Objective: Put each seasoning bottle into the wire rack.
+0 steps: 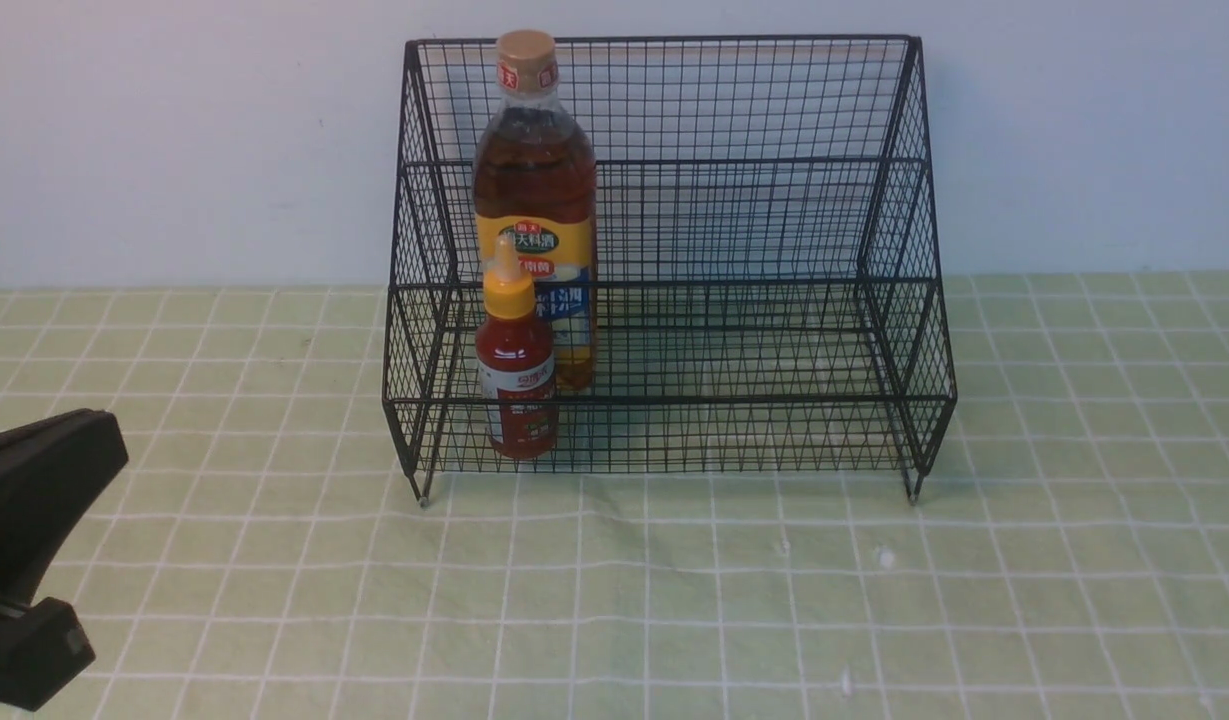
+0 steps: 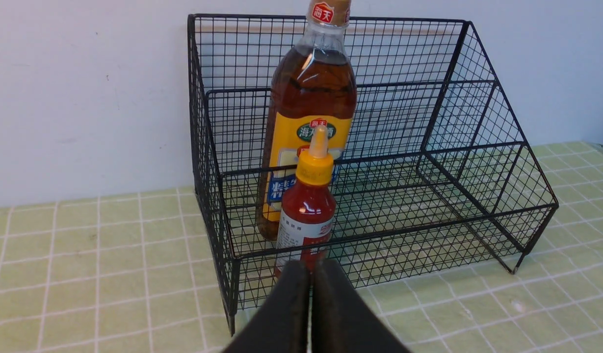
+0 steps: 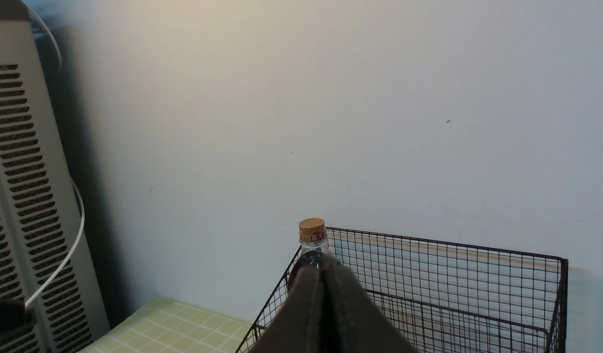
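The left gripper [image 2: 310,268] has its black fingers pressed flat together with nothing between them. It sits well above the table, out in front of the black wire-mesh stepped rack [image 1: 904,300] near the rack's left end, apart from it and aimed at its front wall. The right gripper [image 3: 323,272] is also closed and empty, held up near the level of the rack's top rim and pointing toward the rack's left end. How far it is from the rack cannot be told.

The small red sauce bottle with a yellow nozzle cap [image 1: 516,370] stands in the rack's low front tier, close to the left wall. Just behind it, in the next tier back, stands the tall clear bottle of amber liquid with a tan cap and yellow-blue label [image 1: 534,190]. Both are upright, long axis vertical, caps up and labels facing the rack's front. The tall bottle's cap reaches slightly above the rack's back rim. The rest of the rack is bare wire. The rack stands on a pale green checked cloth [image 1: 774,600].
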